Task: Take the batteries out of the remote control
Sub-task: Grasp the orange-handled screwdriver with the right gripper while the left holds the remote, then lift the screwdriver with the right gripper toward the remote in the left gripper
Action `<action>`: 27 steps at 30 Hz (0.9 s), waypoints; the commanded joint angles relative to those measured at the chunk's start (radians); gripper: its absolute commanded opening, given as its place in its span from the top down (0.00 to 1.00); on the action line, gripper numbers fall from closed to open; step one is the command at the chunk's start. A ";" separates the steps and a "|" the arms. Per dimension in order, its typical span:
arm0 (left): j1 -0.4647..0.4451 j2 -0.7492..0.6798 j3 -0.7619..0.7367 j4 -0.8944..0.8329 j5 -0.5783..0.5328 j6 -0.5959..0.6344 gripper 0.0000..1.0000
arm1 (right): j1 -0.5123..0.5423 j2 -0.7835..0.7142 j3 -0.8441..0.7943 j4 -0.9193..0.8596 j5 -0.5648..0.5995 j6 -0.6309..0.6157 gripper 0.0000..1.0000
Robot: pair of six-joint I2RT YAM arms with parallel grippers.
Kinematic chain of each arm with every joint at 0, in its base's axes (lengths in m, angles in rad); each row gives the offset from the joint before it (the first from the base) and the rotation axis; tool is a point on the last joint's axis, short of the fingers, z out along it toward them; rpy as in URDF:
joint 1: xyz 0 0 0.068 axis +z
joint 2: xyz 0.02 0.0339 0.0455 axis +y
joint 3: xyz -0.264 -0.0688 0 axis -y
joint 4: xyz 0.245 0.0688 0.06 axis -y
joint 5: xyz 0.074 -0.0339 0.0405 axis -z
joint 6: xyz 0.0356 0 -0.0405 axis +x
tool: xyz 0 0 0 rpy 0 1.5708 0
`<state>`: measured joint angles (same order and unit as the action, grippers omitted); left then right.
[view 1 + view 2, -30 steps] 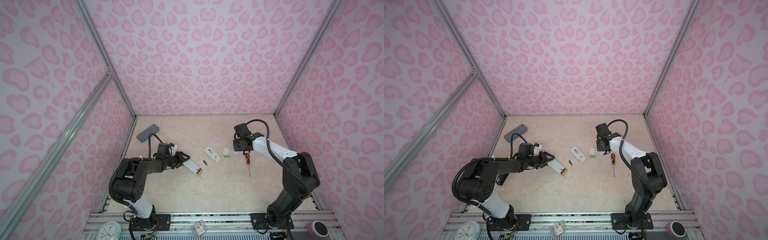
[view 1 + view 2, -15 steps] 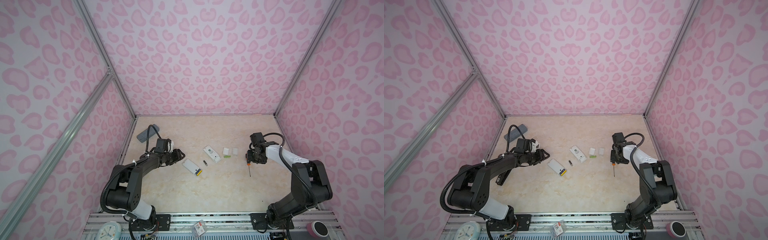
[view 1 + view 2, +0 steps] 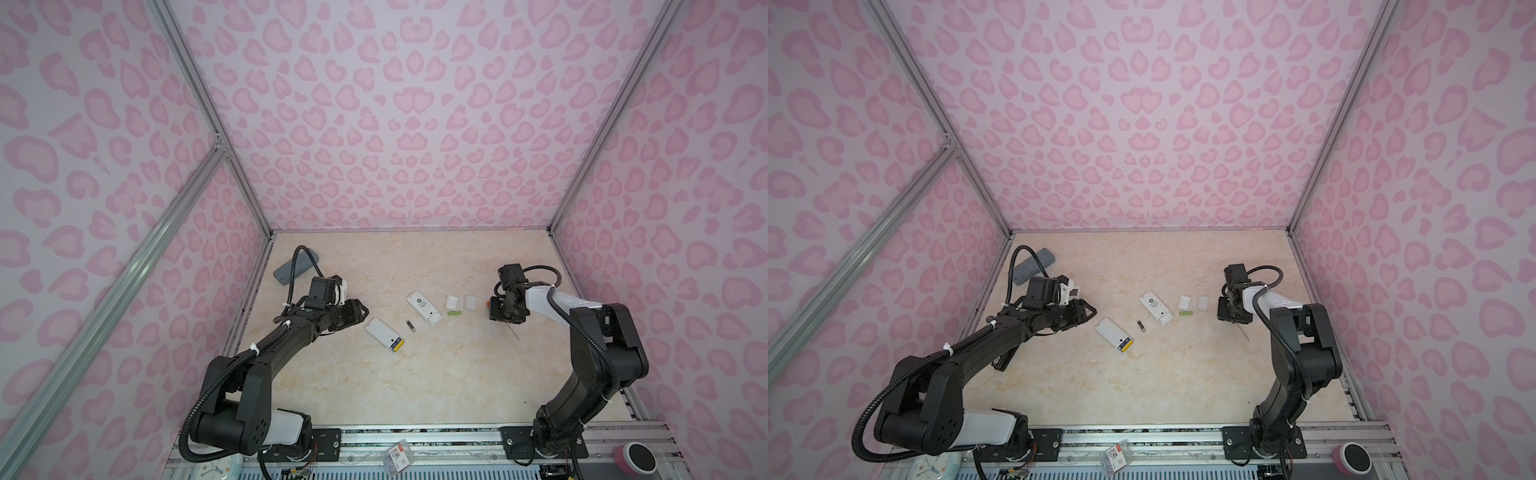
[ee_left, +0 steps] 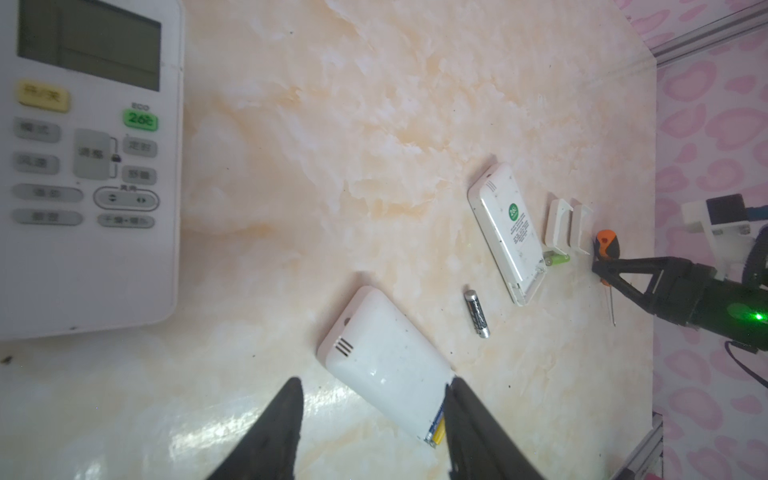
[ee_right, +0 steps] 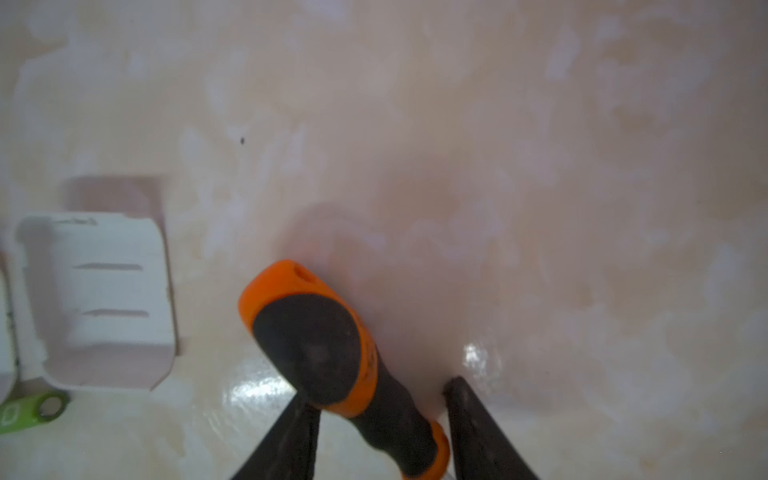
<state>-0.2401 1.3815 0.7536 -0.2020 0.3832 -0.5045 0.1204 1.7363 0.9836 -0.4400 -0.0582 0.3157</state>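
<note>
Batteries (image 3: 410, 326) lie loose; left arm (image 3: 291, 338) stretches low, fingers (image 4: 278, 432) spread by the remote (image 4: 386, 365); right fingers (image 5: 291, 440) straddle the screwdriver (image 5: 324, 345), grip unclear.

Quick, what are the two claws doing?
Left claw: open, holding nothing.
Right claw: around the screwdriver handle; grip cannot be told.

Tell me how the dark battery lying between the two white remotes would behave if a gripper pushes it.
The dark battery is a smooth small cylinder lying on its side, so it would probably roll if pushed sideways. The table looks glossy, so it may also slide. It looks rigid.
</note>
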 commanded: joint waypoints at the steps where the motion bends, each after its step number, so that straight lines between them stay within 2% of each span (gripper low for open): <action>1: -0.025 -0.024 0.001 -0.011 -0.017 -0.009 0.43 | 0.002 0.005 -0.015 -0.022 -0.079 0.019 0.74; 3: -0.055 -0.031 0.012 -0.013 -0.020 -0.013 0.44 | 0.003 -0.019 -0.021 -0.022 -0.090 0.023 0.83; 5: -0.088 -0.035 0.030 -0.008 -0.026 -0.013 0.44 | 0.003 -0.061 -0.040 -0.007 -0.115 0.044 0.87; 15: -0.344 -0.146 0.128 0.122 -0.154 0.016 0.47 | 0.075 -0.424 -0.211 0.286 -0.308 0.276 0.96; 21: -0.390 -0.152 0.161 0.201 -0.074 0.023 0.44 | 0.174 -0.545 -0.220 0.479 -0.418 0.280 1.00; 27: -0.406 -0.100 0.160 0.254 0.066 0.032 0.40 | 0.276 -0.518 -0.222 0.774 -0.546 0.294 1.00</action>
<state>-0.6449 1.2663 0.9234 -0.0200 0.3622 -0.4862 0.3672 1.1992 0.7662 0.1284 -0.5098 0.5915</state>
